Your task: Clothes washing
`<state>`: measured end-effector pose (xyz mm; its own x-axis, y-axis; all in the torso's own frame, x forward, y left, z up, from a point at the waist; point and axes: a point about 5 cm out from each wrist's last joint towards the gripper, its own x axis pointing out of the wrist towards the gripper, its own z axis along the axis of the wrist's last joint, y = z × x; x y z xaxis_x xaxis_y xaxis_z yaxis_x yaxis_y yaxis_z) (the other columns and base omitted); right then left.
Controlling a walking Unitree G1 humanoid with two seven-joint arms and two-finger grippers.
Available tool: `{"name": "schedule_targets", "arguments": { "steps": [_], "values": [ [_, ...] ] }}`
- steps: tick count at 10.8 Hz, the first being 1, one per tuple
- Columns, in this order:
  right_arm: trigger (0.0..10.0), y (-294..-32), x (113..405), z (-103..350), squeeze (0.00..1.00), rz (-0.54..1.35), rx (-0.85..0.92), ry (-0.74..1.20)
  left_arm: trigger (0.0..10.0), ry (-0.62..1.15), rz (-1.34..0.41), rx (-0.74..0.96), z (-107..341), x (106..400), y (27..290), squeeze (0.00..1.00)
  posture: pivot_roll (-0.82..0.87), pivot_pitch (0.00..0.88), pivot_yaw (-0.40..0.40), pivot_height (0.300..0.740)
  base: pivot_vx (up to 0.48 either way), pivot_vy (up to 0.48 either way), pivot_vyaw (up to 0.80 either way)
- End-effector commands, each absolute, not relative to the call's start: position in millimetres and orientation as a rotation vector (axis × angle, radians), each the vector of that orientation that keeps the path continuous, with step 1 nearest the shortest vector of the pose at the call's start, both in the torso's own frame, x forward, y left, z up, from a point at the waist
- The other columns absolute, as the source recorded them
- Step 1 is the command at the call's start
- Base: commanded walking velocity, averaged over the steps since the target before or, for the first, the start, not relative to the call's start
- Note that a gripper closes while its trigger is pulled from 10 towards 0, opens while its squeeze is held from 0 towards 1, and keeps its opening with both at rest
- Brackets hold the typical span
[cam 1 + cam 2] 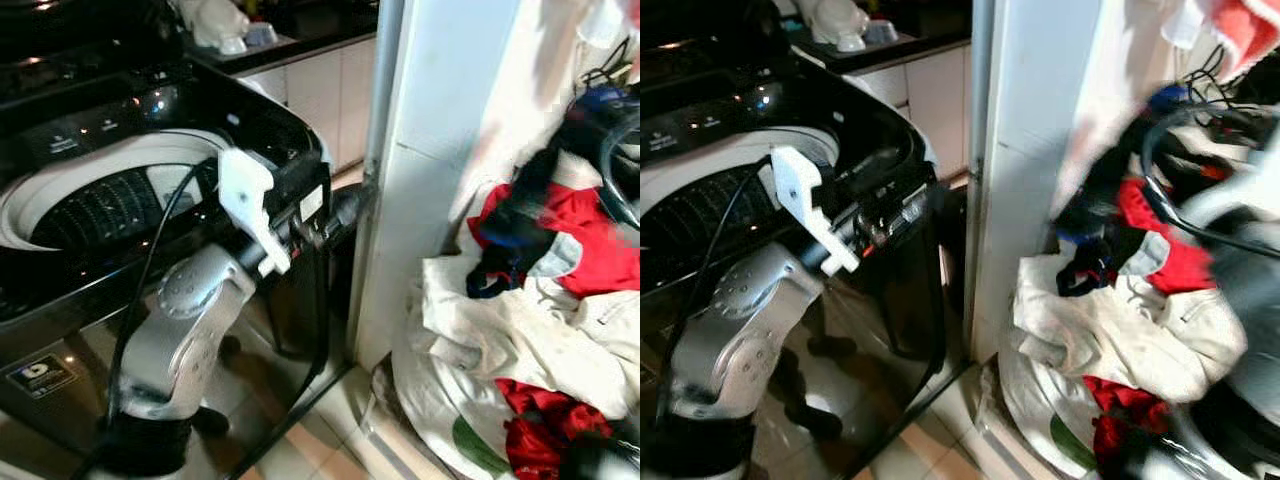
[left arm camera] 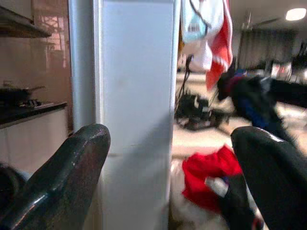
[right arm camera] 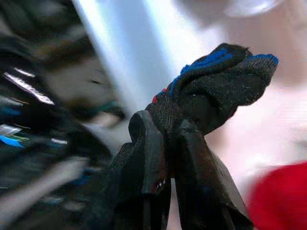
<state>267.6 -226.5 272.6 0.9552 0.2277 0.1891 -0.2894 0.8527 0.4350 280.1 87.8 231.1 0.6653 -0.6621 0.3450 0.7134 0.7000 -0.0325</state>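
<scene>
the right gripper (image 3: 170, 139) has its two glossy black fingers pinched tight on a dark knitted garment (image 3: 216, 86), a coarse black weave with blue stripes and a fleck of red at the pinch. the cloth is bunched into a thick, folded wad whose long axis runs out from the fingertips and away from the wrist, its blunt rounded end farthest from the gripper. seen from the head, it is a blurred dark streak (image 1: 530, 185) hanging in the air above the laundry pile (image 1: 540, 320), beside the white pillar (image 1: 430, 150).

the pile lies on the floor against the pillar's far side from the top-loading washing machine (image 1: 120, 200): crumpled cream cloth (image 1: 1120, 320), shiny red fabric (image 1: 590, 240) and dark pieces, soft and heaped without order.

the washer stands on the pillar's other side, glossy black shell, lid open, round white rim and a dark ribbed drum inside.

the left gripper (image 2: 170, 158) is held out in front of the washer, its smooth, rounded black fingers spread wide with nothing between them, pointing toward the pillar. the silver left arm (image 1: 190, 320) with its white plastic bracket crosses the washer's front.
</scene>
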Motion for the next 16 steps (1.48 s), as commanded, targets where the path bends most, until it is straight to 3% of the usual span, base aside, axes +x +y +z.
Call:
{"name": "schedule_targets", "arguments": {
  "steps": [1, 4, 8, 11, 13, 14, 15, 16],
  "values": [
    [0.0, -215.8, 273.2, 276.2, 0.00, 0.333, 0.537, -0.147, 10.0, -0.374, -0.778, -0.188, 241.6, 282.1, 86.2, 1.00, -0.09, 0.000, 0.007, 0.740, 0.000, 0.000, 0.00],
    [0.0, -173.6, 287.1, 272.2, 0.00, 0.489, 0.782, -0.149, 10.0, -0.296, -0.843, -0.296, 245.9, 287.9, 66.6, 1.00, -0.06, 0.000, -0.017, 0.740, 0.000, 0.000, 0.00],
    [0.0, -153.4, 281.1, 272.9, 0.00, 0.566, 0.734, -0.119, 10.0, -0.183, -0.926, -0.683, 253.0, 286.0, 63.9, 1.00, -0.06, 0.000, -0.001, 0.740, 0.000, 0.000, 0.00],
    [0.0, -150.0, 277.7, 270.0, 0.00, 0.571, 0.695, -0.105, 10.0, -0.077, -1.134, -0.645, 245.7, 265.0, 53.5, 1.00, -0.06, 0.000, 0.013, 0.740, 0.000, 0.000, 0.00],
    [0.0, -147.4, 276.5, 269.6, 0.00, 0.577, 0.686, -0.104, 10.0, -0.031, -1.129, -0.576, 237.3, 264.0, 50.9, 1.00, -0.07, 0.000, 0.019, 0.740, 0.000, 0.000, 0.00],
    [0.0, -146.7, 275.9, 269.5, 0.00, 0.580, 0.682, -0.105, 4.4, -0.008, -1.082, -0.561, 234.4, 268.2, 52.6, 1.00, -0.07, 0.000, 0.018, 0.740, 0.000, 0.000, 0.00],
    [0.0, -145.7, 275.1, 269.3, 0.00, 0.585, 0.682, -0.105, 0.0, 0.032, -1.047, -0.551, 229.7, 272.0, 54.7, 0.00, -0.07, 0.000, 0.019, 0.740, 0.000, 0.000, 0.00],
    [0.0, -144.7, 274.5, 269.0, 0.00, 0.589, 0.682, -0.103, 0.0, 0.053, -1.021, -0.534, 227.9, 274.6, 55.9, 0.00, -0.07, 0.000, 0.018, 0.740, 0.000, 0.000, 0.00]
  ]
}}
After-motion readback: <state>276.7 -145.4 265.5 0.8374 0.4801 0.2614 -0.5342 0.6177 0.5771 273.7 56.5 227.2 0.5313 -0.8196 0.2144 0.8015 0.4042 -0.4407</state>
